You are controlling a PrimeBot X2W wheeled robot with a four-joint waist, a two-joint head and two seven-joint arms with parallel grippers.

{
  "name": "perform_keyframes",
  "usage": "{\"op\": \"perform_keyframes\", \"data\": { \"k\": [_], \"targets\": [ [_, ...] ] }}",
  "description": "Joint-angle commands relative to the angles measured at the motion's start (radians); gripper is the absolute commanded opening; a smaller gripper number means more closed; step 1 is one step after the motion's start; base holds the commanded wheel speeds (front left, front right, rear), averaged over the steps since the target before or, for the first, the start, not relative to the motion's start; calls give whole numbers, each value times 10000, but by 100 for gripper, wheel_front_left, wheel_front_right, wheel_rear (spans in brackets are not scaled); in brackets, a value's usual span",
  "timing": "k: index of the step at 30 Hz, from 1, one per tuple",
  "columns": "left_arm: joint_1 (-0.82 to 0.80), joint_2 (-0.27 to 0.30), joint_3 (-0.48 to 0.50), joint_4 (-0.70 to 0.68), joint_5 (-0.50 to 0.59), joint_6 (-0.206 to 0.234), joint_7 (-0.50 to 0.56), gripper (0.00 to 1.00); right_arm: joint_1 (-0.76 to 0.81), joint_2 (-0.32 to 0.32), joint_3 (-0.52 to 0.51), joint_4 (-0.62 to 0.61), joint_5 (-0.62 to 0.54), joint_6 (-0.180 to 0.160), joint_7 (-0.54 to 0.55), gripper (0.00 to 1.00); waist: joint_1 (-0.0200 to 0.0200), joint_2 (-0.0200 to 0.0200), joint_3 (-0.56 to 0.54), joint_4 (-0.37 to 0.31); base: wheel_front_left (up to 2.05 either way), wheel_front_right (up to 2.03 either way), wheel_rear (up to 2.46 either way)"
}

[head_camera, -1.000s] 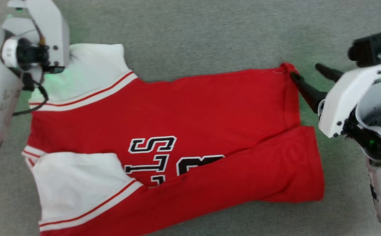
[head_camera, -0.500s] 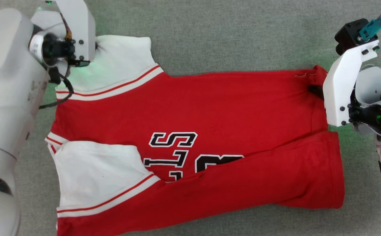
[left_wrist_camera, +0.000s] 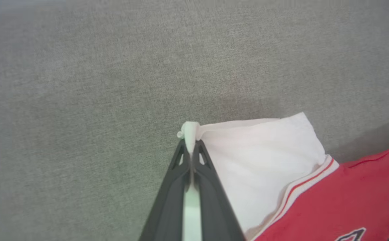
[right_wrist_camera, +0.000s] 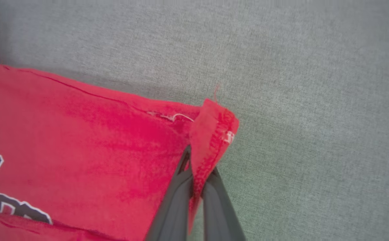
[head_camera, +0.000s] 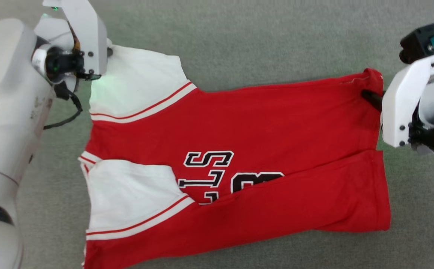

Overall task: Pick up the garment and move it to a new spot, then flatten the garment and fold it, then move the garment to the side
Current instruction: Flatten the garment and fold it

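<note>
The garment (head_camera: 262, 123) is a red jersey with white sleeves and black lettering, spread sideways on grey fabric, its near long edge folded over the print. My left gripper (left_wrist_camera: 190, 147) is shut on the corner of the far white sleeve (left_wrist_camera: 261, 157), up at the head view's top left (head_camera: 107, 50). My right gripper (right_wrist_camera: 196, 167) is shut on the far hem corner (right_wrist_camera: 214, 130), at the head view's right (head_camera: 370, 98), where its dark fingers (head_camera: 372, 99) poke out beneath the white housing.
Grey woven fabric (head_camera: 276, 37) covers the whole work surface around the jersey. My pale left forearm (head_camera: 4, 112) fills the head view's left side and the right wrist housing (head_camera: 407, 104) stands at its right edge.
My right gripper went from open at the hem corner to shut on it. The head view has shifted, so the jersey sits further right in the picture. The left gripper keeps its hold on the sleeve.
</note>
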Motion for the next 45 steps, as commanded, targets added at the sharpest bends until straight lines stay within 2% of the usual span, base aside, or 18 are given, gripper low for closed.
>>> {"op": "perform_keyframes", "data": {
  "k": [1,6,11,16,21,26,29,32,36,37,39,40,41,43,44,45],
  "targets": [
    [134,99,8,-71,-48,-64,-10,0,189,-163,85,-130,114,-9,-174,0,0,0,-508,288,0,0,0],
    [595,425,-88,-623,-90,-67,98,0,966,-697,244,-558,544,-9,-655,0,0,0,-1169,569,0,0,0],
    [1548,1052,-74,-1844,-271,342,409,0,2060,-1134,101,-1075,886,-9,-827,0,0,0,-1696,801,0,0,0],
    [3082,2028,-58,-4030,-632,1445,1081,0,3280,-1281,-231,-1573,1091,-10,-745,0,0,0,-2034,939,0,0,0],
    [4949,3142,-17,-6994,-1157,2925,1662,0,4273,-1152,-434,-1973,1279,-10,-514,0,0,0,-2179,936,0,0,0],
    [6473,3845,11,-9223,-1816,4261,2124,0,4893,-1019,-469,-2143,1404,-9,-231,0,0,0,-2203,863,0,0,0],
    [7001,4036,-93,-9956,-2014,4691,2331,0,5093,-1001,-382,-2194,1453,-9,-10,0,0,0,-2164,793,0,0,0],
    [7185,4134,-195,-10254,-1952,4939,2425,0,5161,-1037,-196,-2268,1496,-9,124,0,0,0,-2114,716,0,0,0],
    [7164,3946,-160,-10163,-1970,4910,2301,2,5111,-967,-31,-2126,1501,-9,218,0,0,0,-2067,625,0,0,0],
    [7134,3917,-162,-10087,-1965,4886,2290,24,5079,-943,5,-2043,1531,-9,247,0,0,0,-2062,602,0,0,0],
    [7059,3841,-144,-9998,-1938,4846,2237,39,4963,-932,84,-1934,1509,-9,302,0,0,0,-2058,554,0,0,0],
    [7011,3808,-113,-9968,-1914,4814,2164,52,4915,-905,116,-1877,1500,-9,307,0,0,0,-2059,535,0,0,0],
    [6991,3803,-85,-9935,-1916,4791,2118,78,4889,-873,146,-1820,1527,-9,325,0,0,0,-2060,522,0,0,0],
    [6952,3800,-32,-9944,-1944,4780,2076,100,4777,-842,193,-1735,1535,-9,336,0,0,0,-2070,514,0,0,0],
    [6914,3828,1,-9972,-1912,4793,2041,100,4736,-845,215,-1706,1519,-9,315,0,0,0,-2081,515,0,0,0],
    [6881,3853,22,-10007,-1893,4818,2041,100,4708,-857,237,-1679,1500,-9,282,9,0,0,-2100,527,0,0,0]
  ]
}}
